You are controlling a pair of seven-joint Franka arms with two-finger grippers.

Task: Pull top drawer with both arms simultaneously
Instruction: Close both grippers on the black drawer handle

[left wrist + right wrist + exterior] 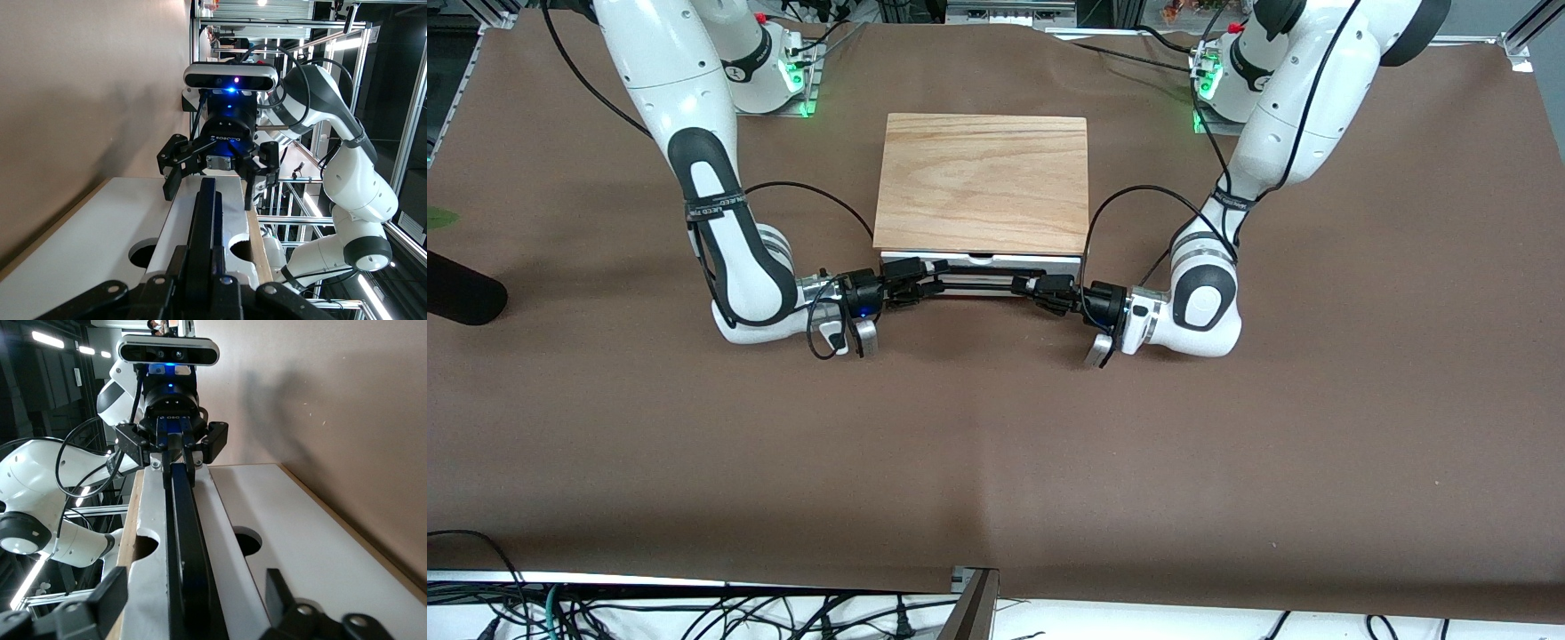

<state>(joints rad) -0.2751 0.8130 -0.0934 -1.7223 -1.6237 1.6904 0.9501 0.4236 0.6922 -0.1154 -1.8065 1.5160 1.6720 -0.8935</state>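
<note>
Brown cloth covers the table; the top drawer (980, 264) sits under the wooden cabinet top (983, 182), barely out. Left gripper (1040, 289) is clenched on its stiff bar handle (978, 274); right gripper (914, 286) straddles it, released. Probably light; pull evenly at both ends.

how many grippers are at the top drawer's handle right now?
2. Left gripper is shut on the handle toward the left arm's end; right gripper straddles it, open, toward the right arm's end.

Left hand (1040, 288) shut, right hand (919, 283) open
</note>
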